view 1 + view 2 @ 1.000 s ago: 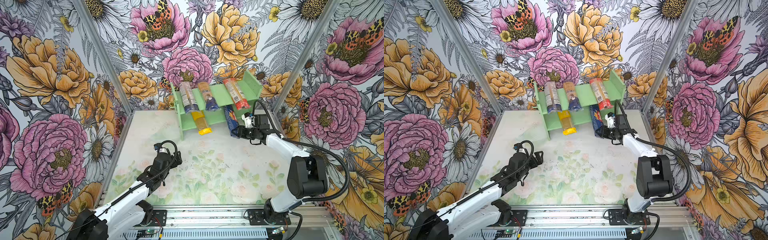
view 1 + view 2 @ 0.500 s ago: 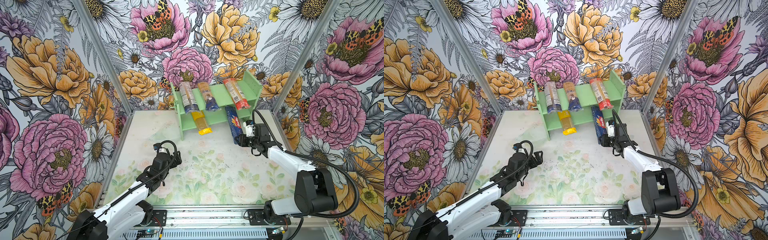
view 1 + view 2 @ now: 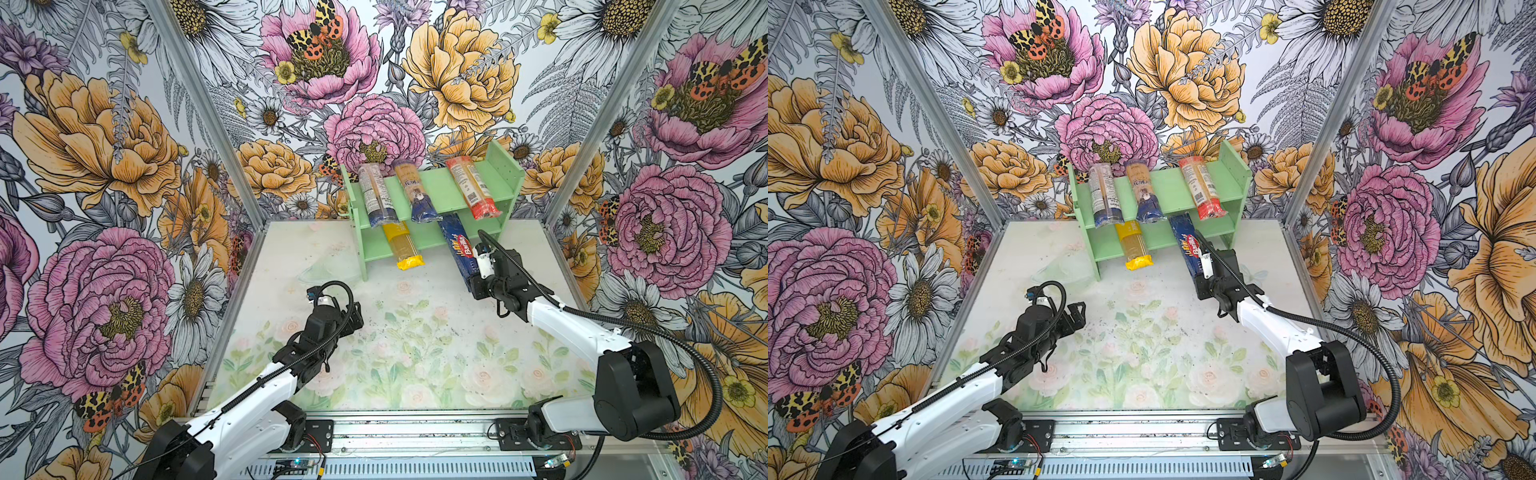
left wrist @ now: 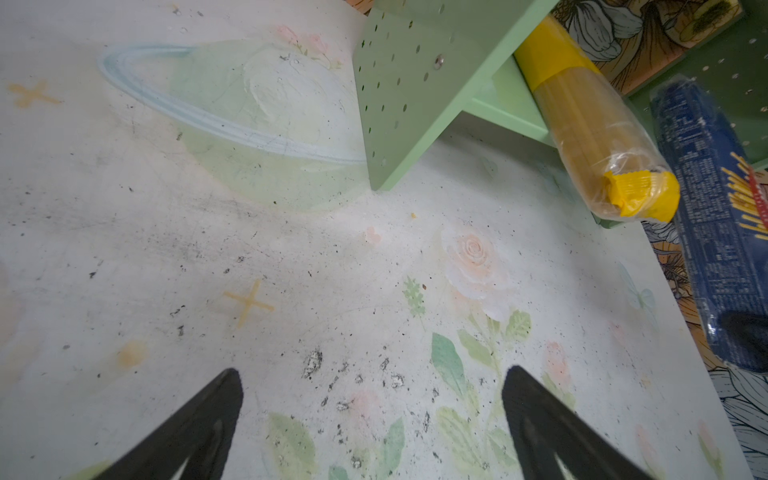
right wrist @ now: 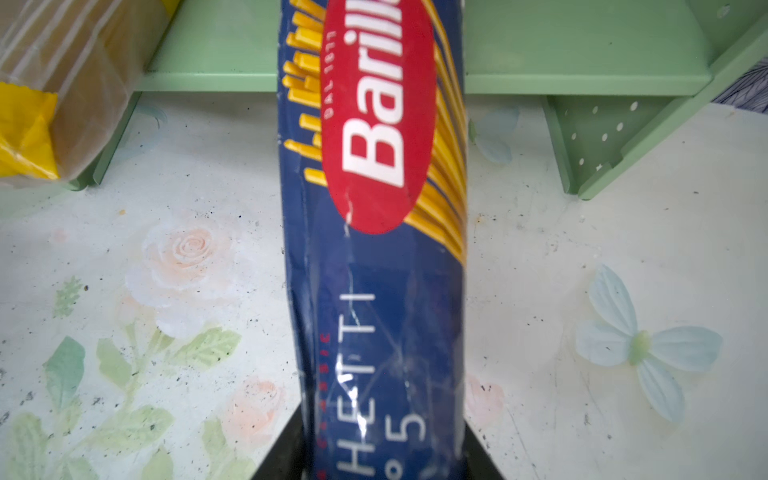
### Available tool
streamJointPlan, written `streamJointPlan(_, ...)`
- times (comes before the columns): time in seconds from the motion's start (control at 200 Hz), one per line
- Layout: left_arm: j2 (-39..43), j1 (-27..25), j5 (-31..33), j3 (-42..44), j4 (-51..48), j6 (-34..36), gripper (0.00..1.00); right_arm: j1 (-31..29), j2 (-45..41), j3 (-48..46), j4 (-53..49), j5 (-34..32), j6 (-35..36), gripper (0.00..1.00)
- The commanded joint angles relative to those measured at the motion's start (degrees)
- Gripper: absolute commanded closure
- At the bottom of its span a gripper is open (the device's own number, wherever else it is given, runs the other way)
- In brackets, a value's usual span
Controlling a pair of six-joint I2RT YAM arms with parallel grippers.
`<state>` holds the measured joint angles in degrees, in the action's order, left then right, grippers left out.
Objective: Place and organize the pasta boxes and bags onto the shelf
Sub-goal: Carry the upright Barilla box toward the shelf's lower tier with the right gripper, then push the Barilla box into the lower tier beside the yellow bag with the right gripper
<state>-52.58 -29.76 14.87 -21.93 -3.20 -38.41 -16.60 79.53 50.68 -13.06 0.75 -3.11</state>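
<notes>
At the front of the lower tier, your right gripper (image 3: 478, 279) is clamped across the near end of the dark blue Barilla box (image 3: 456, 245). Its far end reaches in over the lower board of the mint-green shelf (image 3: 505, 176), while the near half overhangs the table (image 3: 415, 332). Gripping it by the tail, lengthwise and pointing straight in, looks chosen so you can slide it deeper without the jaws meeting the shelf edge. Beside it on the same tier lies the yellow bag (image 3: 402, 245), also sticking out in front. On the upper tier lie two clear bags with dark-blue ends (image 3: 374, 195) and the red-ended bag (image 3: 471, 191), all laid front to back. Your left gripper (image 4: 374, 372) hangs over bare table, fingers (image 4: 199, 424) spread wide, empty, well apart from the shelf. The box is creased cardboard, flat-faced and stiff, so it should push cleanly. The bags are crinkly film round bundled strands, rounder and likelier to roll.
</notes>
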Motion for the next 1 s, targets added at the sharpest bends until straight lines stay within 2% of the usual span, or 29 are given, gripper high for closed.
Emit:
streamJointPlan(0.0,0.85,0.60,-1.31,-1.27,0.08,0.72,0.01,-2.13,-1.81,6.28,8.00,-8.00,3.80,1.00)
streamJointPlan(0.18,0.90,0.63,-1.34,-1.27,0.15,0.71,0.01,-4.39,1.05,10.12,6.42,-14.29,5.81,1.00)
streamJointPlan(0.43,0.59,0.58,-1.34,-1.18,0.52,0.75,0.01,-4.96,4.96,14.96,4.36,-18.68,6.98,1.00)
streamJointPlan(0.996,0.37,0.73,-1.52,-1.10,0.98,0.81,0.01,-5.88,9.83,20.38,4.19,-23.88,7.38,1.00)
